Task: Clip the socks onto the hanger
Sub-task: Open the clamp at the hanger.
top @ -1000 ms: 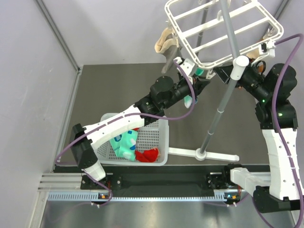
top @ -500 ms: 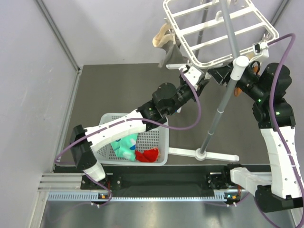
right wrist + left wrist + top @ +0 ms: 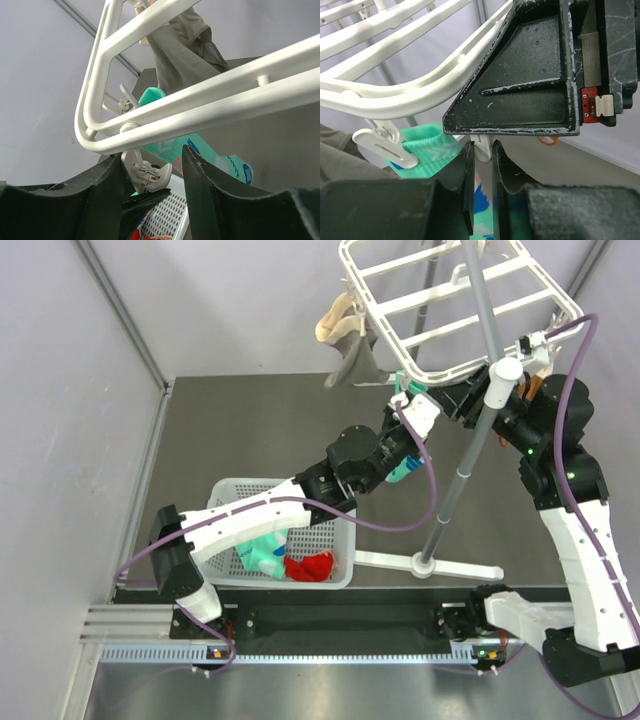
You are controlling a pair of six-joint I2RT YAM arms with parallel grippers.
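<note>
Clipping step: left gripper, jaws nearly closed, pinches white clip up under hanger corner. Right gripper jaws stand apart astride a dangling clip, gripping nothing. Next, likely: squeeze clip, release left gripper.

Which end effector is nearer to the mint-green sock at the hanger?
Left. The left end effector holds a white hanger clip between its fingers; the right end effector straddles a clip of the hanger, with the sock beyond it.
</note>
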